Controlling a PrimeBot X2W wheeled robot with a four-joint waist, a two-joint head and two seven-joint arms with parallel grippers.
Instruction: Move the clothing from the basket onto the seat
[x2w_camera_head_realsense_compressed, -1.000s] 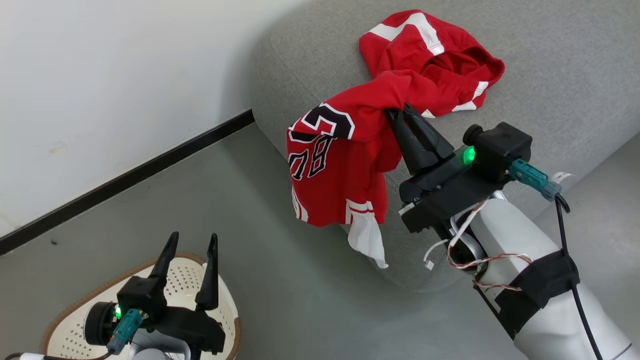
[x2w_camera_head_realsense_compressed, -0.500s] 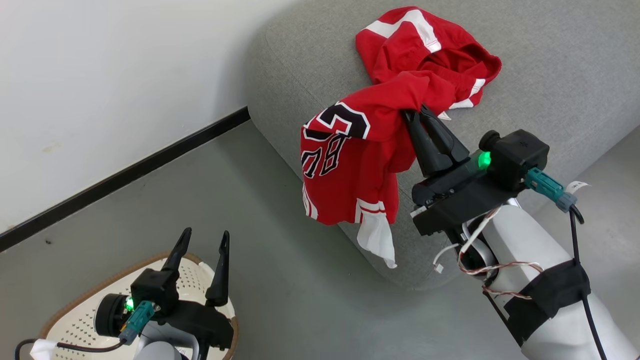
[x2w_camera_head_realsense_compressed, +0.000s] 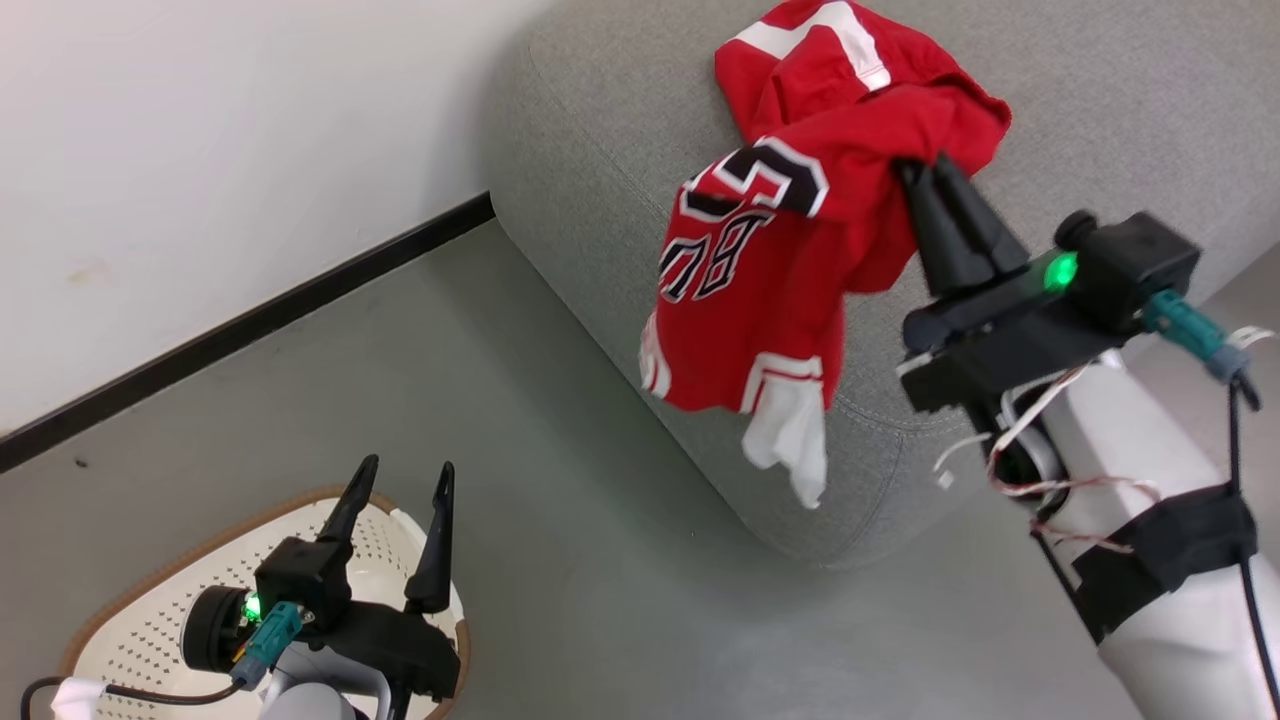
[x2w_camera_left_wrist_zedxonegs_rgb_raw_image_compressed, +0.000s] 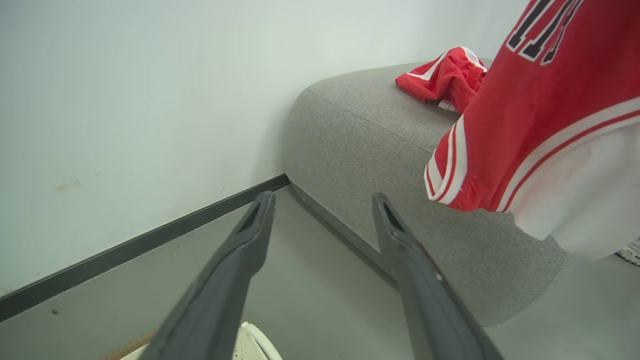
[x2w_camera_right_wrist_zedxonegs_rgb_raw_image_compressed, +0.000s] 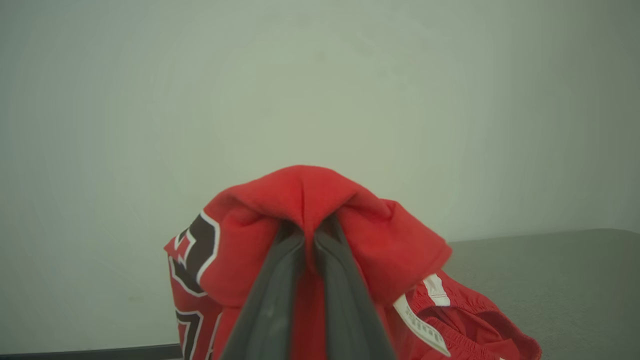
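Red jersey (x2w_camera_head_realsense_compressed: 760, 290) pinched high in my right gripper (x2w_camera_head_realsense_compressed: 925, 170) so its hem clears the seat (x2w_camera_head_realsense_compressed: 600, 160) edge — the other garment (x2w_camera_head_realsense_compressed: 850, 80) lies on it. Meanwhile my left gripper (x2w_camera_head_realsense_compressed: 400, 478) (fingers spread, empty) hovers over the basket (x2w_camera_head_realsense_compressed: 140, 625).

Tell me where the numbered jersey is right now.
In the head view, right of centre, the numbered jersey hangs from the shut right gripper over the edge of the sofa, next to the other red garment lying on it.
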